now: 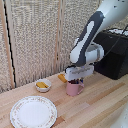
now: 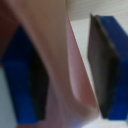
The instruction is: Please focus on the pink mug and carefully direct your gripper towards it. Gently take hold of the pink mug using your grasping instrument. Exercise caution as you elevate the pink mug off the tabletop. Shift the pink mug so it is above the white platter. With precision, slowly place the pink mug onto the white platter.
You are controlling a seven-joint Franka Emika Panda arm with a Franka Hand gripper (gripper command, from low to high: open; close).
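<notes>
So on the desk [image 1: 100, 107] there are 5 things. The white platter [image 1: 33, 111] sits nearest the camera, toward the exterior view's left. Behind it and a bit right is the small bowl [image 1: 43, 85] with food in it. The pink mug [image 1: 74, 88] stands further to the exterior view's right, well apart from the platter. The gripper [image 1: 75, 80] is right on top of the mug, and in the wrist view the mug's wall runs between the 2 fingers [image 2: 105, 70]. A box [image 1: 114, 52] sits behind, at the right.

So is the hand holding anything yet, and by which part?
The hand straddles the mug wall at the rim, one finger inside, one outside; whether it grips yet cannot be told.
</notes>
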